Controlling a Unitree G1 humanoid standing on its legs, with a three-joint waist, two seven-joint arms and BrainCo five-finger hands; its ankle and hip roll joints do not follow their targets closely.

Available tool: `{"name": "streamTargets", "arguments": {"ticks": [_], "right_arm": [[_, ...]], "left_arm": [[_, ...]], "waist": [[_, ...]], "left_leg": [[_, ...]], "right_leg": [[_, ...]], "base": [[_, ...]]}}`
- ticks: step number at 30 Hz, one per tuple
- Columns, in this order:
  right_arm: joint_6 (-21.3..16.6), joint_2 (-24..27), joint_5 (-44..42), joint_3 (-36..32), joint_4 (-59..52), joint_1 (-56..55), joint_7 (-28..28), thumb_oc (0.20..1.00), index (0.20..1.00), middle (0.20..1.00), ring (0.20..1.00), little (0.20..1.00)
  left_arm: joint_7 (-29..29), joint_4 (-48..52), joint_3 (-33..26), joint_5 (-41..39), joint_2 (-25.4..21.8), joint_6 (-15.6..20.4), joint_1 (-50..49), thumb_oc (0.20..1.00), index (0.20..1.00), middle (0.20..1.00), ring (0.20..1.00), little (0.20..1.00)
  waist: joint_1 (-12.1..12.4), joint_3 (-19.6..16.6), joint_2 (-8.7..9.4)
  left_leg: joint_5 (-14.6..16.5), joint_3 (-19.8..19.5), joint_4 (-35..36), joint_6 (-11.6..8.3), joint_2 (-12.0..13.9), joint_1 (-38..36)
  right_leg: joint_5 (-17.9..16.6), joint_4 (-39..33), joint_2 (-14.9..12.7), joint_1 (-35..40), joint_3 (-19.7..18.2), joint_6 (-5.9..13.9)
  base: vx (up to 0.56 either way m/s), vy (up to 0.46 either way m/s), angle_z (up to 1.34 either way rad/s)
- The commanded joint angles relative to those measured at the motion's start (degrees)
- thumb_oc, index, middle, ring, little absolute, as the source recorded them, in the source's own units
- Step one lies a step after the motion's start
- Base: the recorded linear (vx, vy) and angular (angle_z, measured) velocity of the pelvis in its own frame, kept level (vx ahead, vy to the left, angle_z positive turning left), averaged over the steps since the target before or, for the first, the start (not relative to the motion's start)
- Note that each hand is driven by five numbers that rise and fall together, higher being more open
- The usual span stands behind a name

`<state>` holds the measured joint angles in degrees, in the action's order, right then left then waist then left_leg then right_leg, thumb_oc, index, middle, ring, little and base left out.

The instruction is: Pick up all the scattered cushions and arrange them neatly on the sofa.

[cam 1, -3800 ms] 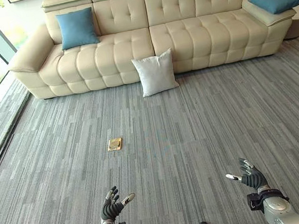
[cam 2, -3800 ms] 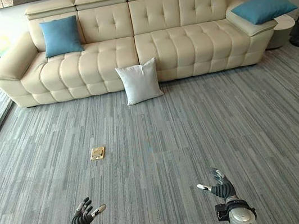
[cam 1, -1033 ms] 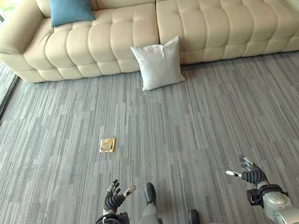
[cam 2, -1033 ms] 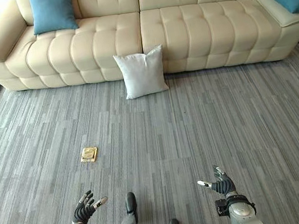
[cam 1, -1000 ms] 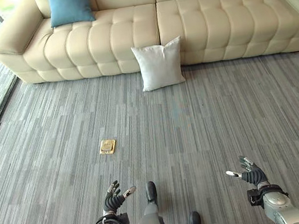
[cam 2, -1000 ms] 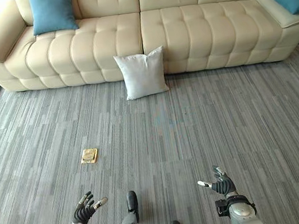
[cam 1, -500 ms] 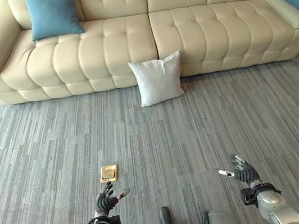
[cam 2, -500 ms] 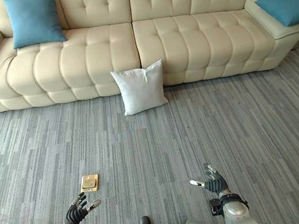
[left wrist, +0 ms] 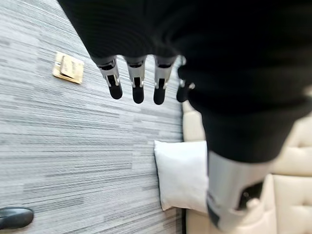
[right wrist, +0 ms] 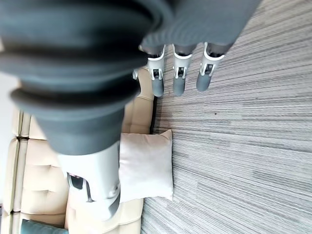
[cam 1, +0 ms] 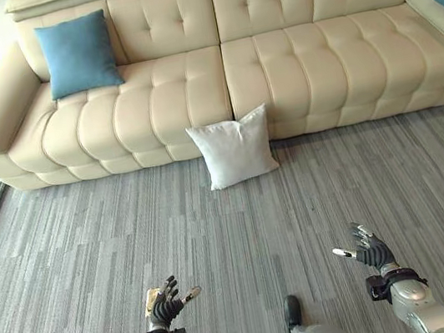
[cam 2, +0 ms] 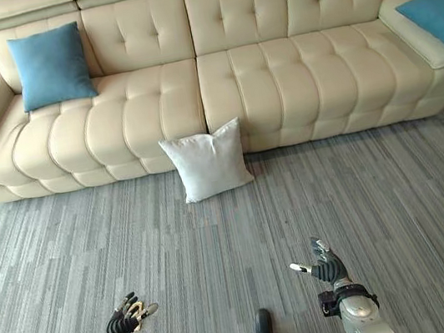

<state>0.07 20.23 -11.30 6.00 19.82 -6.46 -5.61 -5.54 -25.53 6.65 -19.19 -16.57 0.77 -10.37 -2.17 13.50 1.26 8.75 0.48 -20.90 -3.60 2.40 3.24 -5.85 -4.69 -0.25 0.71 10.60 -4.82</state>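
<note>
Tufted cream sofa [cam 1: 274,65] holds two blue cushions [cam 1: 77,54]; square white cushion [cam 1: 234,151] leans against its front. Left hand [cam 1: 167,307] and right hand [cam 1: 373,253]: fingers spread, empty.

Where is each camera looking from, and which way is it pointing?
Left eye view: on the head, looking down at the carpet and sofa; left hand and right hand show low down.
Right eye view: beside it, same scene.
Left wrist view: along the left hand's fingers, over the floor plate.
Right wrist view: along the right hand's fingers.
All four share the white cushion.
</note>
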Motion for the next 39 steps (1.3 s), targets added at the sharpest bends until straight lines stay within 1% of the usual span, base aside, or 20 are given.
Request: {"name": "streamTargets", "arguments": {"ticks": [1, 2, 5, 9, 15, 16, 17, 18, 19, 22, 25, 26, 29, 30, 31, 33, 36, 37, 38, 39], "right_arm": [[-2.1, 1.8, -0.8, -1.7, -1.6, 0.5, -0.1, 1.0, 1.0, 1.0, 1.0, 1.0], [-2.1, 1.8, -0.8, -1.7, -1.6, 0.5, -0.1, 1.0, 1.0, 1.0, 1.0, 1.0], [-1.9, 1.9, -0.4, -1.6, -1.0, 0.5, -0.7, 1.0, 1.0, 1.0, 1.0, 1.0], [-1.3, 1.4, 0.5, -1.7, -0.6, 0.0, -0.6, 1.0, 1.0, 1.0, 1.0, 1.0], [-0.9, 0.2, 1.7, -1.0, -0.7, -0.2, 0.3, 1.0, 1.0, 1.0, 1.0, 1.0], [-0.7, 0.1, 2.1, -0.6, -0.5, -0.1, 0.5, 1.0, 1.0, 1.0, 1.0, 1.0], [-0.7, -0.2, 2.2, -0.1, 0.1, 0.3, 0.5, 1.0, 1.0, 1.0, 1.0, 1.0], [-0.7, -0.2, 2.2, -0.1, 0.1, 0.3, 0.5, 1.0, 1.0, 1.0, 1.0, 1.0], [-0.6, -0.5, 2.4, 0.0, 0.0, 0.3, 0.6, 1.0, 1.0, 1.0, 1.0, 1.0], [-0.6, -0.9, 2.2, -0.1, -0.2, 0.4, 0.6, 1.0, 1.0, 1.0, 1.0, 1.0], [-0.5, -0.8, 2.1, -0.3, -0.2, 0.8, 0.4, 1.0, 1.0, 1.0, 1.0, 1.0], [-0.5, -0.8, 2.1, -0.3, -0.2, 0.8, 0.3, 1.0, 1.0, 1.0, 1.0, 1.0], [-0.4, -0.8, 2.3, -0.3, -0.8, 0.4, -0.1, 1.0, 1.0, 1.0, 1.0, 1.0], [-0.5, -0.7, 2.1, -0.3, -0.8, 0.2, 0.0, 1.0, 1.0, 1.0, 1.0, 1.0], [-0.9, -0.9, 1.8, -0.2, -0.4, 0.1, 0.1, 1.0, 1.0, 1.0, 1.0, 1.0], [-0.9, -0.8, 1.7, -0.5, -0.2, 0.1, 0.3, 1.0, 1.0, 1.0, 1.0, 1.0], [-1.2, -0.1, 0.0, -0.8, 0.0, 0.2, 0.2, 1.0, 1.0, 1.0, 1.0, 1.0], [-1.2, -0.1, 0.0, -0.8, 0.0, 0.3, 0.2, 1.0, 1.0, 1.0, 1.0, 1.0], [-1.4, 0.4, -0.6, -0.9, 0.1, 0.5, 0.1, 1.0, 1.0, 1.0, 1.0, 1.0], [-1.4, 0.4, -0.6, -0.9, 0.1, 0.5, 0.1, 1.0, 1.0, 1.0, 1.0, 1.0]], "left_arm": [[-0.1, 1.4, 0.1, -0.7, -2.1, 1.5, 1.0, 1.0, 1.0, 1.0, 1.0, 1.0], [-0.1, 1.4, 0.1, -0.7, -2.1, 1.5, 1.0, 1.0, 1.0, 1.0, 1.0, 1.0], [-0.6, 1.0, 0.3, -0.4, -2.1, 1.2, 1.2, 1.0, 1.0, 1.0, 1.0, 1.0], [-0.9, 0.9, -0.7, 0.0, -1.9, 1.3, 0.4, 1.0, 1.0, 1.0, 1.0, 1.0], [-0.5, 0.4, -1.0, -0.1, -2.1, 1.1, -0.5, 1.0, 1.0, 1.0, 1.0, 1.0], [-0.5, 0.3, -1.0, -0.2, -2.4, 1.1, -0.4, 1.0, 1.0, 1.0, 1.0, 1.0], [-0.7, -0.1, -0.9, -0.2, -3.0, 1.1, -0.2, 1.0, 1.0, 1.0, 1.0, 1.0], [-0.7, -0.1, -0.9, -0.2, -3.0, 1.1, -0.2, 1.0, 1.0, 1.0, 1.0, 1.0], [-0.7, -0.4, -0.8, 0.1, -3.2, 1.0, -0.1, 1.0, 1.0, 1.0, 1.0, 1.0], [-0.7, -0.4, -0.9, 0.4, -3.3, 1.1, 0.1, 1.0, 1.0, 1.0, 1.0, 1.0], [-0.6, 0.2, -0.8, 0.2, -3.4, 1.2, 0.4, 1.0, 1.0, 1.0, 1.0, 1.0], [-0.6, 0.2, -0.8, 0.2, -3.4, 1.3, 0.4, 1.0, 1.0, 1.0, 1.0, 1.0], [-1.3, 0.8, -1.3, 0.3, -3.5, 1.8, 1.6, 1.0, 1.0, 1.0, 1.0, 1.0], [-0.9, 1.0, -1.1, 0.6, -3.7, 1.9, 2.1, 1.0, 1.0, 1.0, 1.0, 1.0], [-0.7, 1.0, -1.2, 0.7, -3.1, 1.8, 1.8, 1.0, 1.0, 1.0, 1.0, 1.0], [-0.7, 0.9, -1.5, 0.6, -2.9, 1.8, 1.6, 1.0, 1.0, 1.0, 1.0, 1.0], [-1.0, 0.4, -1.0, -1.1, -2.2, 1.5, 1.9, 1.0, 1.0, 1.0, 1.0, 1.0], [-1.0, 0.4, -1.0, -1.1, -2.2, 1.5, 1.9, 1.0, 1.0, 1.0, 1.0, 1.0], [-0.9, 0.4, -0.6, -1.8, -1.9, 1.6, 2.3, 1.0, 1.0, 1.0, 1.0, 1.0], [-0.9, 0.4, -0.6, -1.8, -1.9, 1.6, 2.3, 1.0, 1.0, 1.0, 1.0, 1.0]], "waist": [[1.0, 2.3, 1.15], [1.0, 2.3, 1.16], [2.1, 2.4, 0.49], [3.6, 1.4, 0.33], [4.1, -0.2, 1.79], [3.9, -0.1, 1.74], [3.7, 0.4, 1.51], [3.7, 0.4, 1.54], [3.4, 0.7, 1.3], [2.2, 1.6, -0.01], [0.7, 2.5, -0.73], [0.6, 2.6, -0.84], [-1.0, 3.2, -0.54], [-1.2, 2.8, -0.26], [-1.2, 2.1, -0.13], [-1.3, 1.5, -0.21], [-1.6, 0.8, -0.82], [-1.7, 0.8, -0.84], [-1.3, 1.4, -0.57], [-1.4, 1.4, -0.59]], "left_leg": [[-2.9, 0.7, 9.4, 1.01, -0.9, -0.2], [-2.9, 0.7, 9.5, 1.01, -0.9, -0.3], [-9.8, 0.6, 16.7, 0.34, -0.1, 4.2], [-11.9, 2.1, 21.4, 0.85, -0.7, 5.5], [-8.8, 2.6, 18.4, 3.3, -2.7, 4.0], [-8.1, 2.8, 18.7, 3.95, -2.9, 2.9], [-6.8, 3.3, 18.9, 5.14, -3.2, 1.0], [-6.8, 3.4, 18.9, 5.16, -3.2, 1.1], [-6.2, 3.5, 19.2, 5.57, -3.3, -0.2], [-4.7, 3.1, 21.4, 6.14, -2.7, -4.3], [-3.1, 2.7, 22.9, 5.78, -2.3, -8.4], [-3.0, 2.7, 23.0, 5.73, -2.2, -8.6], [-1.5, 1.6, 23.7, 4.54, -1.9, -11.8], [-0.5, 1.1, 23.1, 4.42, -2.0, -12.0], [0.3, 1.2, 22.8, 3.91, -1.6, -13.2], [0.9, 1.3, 22.5, 3.52, -1.1, -13.8], [0.5, 0.7, 15.6, 1.29, 0.4, -12.3], [0.6, 0.6, 15.3, 1.26, 0.5, -12.1], [-1.3, 0.2, 8.9, 0.36, 0.0, -9.5], [-1.2, 0.1, 8.6, 0.35, 0.0, -9.4]], "right_leg": [[13.5, 3.9, -2.9, 5.5, -2.2, 6.69], [13.5, 3.9, -2.9, 5.6, -2.2, 6.69], [15.2, 2.8, -1.9, 9.0, -3.0, 6.98], [16.9, 2.6, -1.8, 12.3, -5.2, 7.99], [15.5, 11.3, -4.9, 9.6, -6.8, 10.96], [13.9, 14.8, -5.3, 8.0, -7.0, 11.88], [10.0, 22.4, -6.1, 4.3, -7.3, 13.73], [10.1, 22.5, -6.1, 4.2, -7.4, 13.75], [8.3, 25.7, -6.4, 2.2, -7.3, 14.15], [7.7, 27.8, -6.7, -3.1, -5.4, 13.09], [9.1, 18.6, -5.9, -7.5, -2.2, 11.9], [9.1, 18.4, -5.7, -7.2, -2.1, 11.88], [6.6, 9.7, -4.7, -10.2, -1.4, 12.43], [7.0, 7.8, -4.8, -8.8, -1.7, 12.45], [6.8, 7.7, -4.5, -7.1, -1.9, 11.05], [7.2, 7.9, -4.2, -6.3, -1.8, 10.5], [9.8, 8.4, -2.7, -3.9, -1.7, 8.0], [9.8, 8.5, -2.7, -3.9, -1.7, 7.97], [10.6, 7.9, -2.5, -2.2, -1.8, 7.05], [10.6, 7.9, -2.5, -2.2, -1.7, 7.04]], "base": [[0.22, 0.014, 0.02], [0.23, 0.034, -0.04], [0.28, 0.082, -0.09], [0.38, 0.228, -0.19], [0.21, 0.182, -0.36], [0.24, 0.232, -0.11], [0.16, 0.166, -0.09], [0.17, 0.164, -0.11], [0.13, 0.096, 0.0], [0.23, 0.084, -0.07], [0.28, -0.026, 0.01], [0.28, -0.073, -0.05], [0.31, -0.147, 0.15], [0.47, -0.265, 0.32], [0.28, -0.164, 0.35], [0.25, -0.138, 0.29], [0.31, -0.207, 0.26], [0.17, -0.132, 0.1], [0.1, -0.082, -0.06], [0.21, -0.149, -0.09]]}}
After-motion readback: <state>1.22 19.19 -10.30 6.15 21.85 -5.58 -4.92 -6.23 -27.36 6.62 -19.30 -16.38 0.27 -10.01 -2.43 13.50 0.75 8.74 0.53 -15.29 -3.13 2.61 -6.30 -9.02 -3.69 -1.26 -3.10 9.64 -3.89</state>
